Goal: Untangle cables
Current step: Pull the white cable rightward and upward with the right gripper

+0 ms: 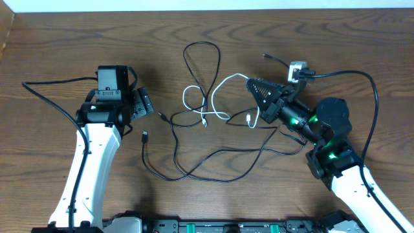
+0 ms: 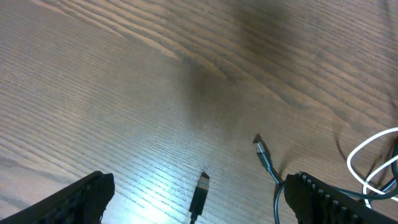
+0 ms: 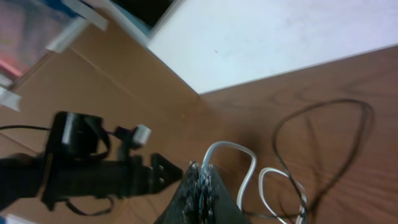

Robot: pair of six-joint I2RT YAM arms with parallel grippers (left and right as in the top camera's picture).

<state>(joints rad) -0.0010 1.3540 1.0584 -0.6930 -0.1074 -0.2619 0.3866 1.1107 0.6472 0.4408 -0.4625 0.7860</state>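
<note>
Cables (image 1: pixel 204 120) in loose tangle, crossings unclear; left pincer (image 1: pixel 146 103) wide apart, right pincer (image 1: pixel 251 82) together on white cable (image 1: pixel 228 77), grip blurred.

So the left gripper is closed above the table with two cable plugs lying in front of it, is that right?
Not quite: the left gripper is open, its fingers spread wide, as the left wrist view shows. The rest holds: it is above the table, with two cable plugs lying in front of it.

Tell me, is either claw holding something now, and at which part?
The right claw is shut on the white cable, a short way from one of its plugs. The left claw is open and empty.
</note>
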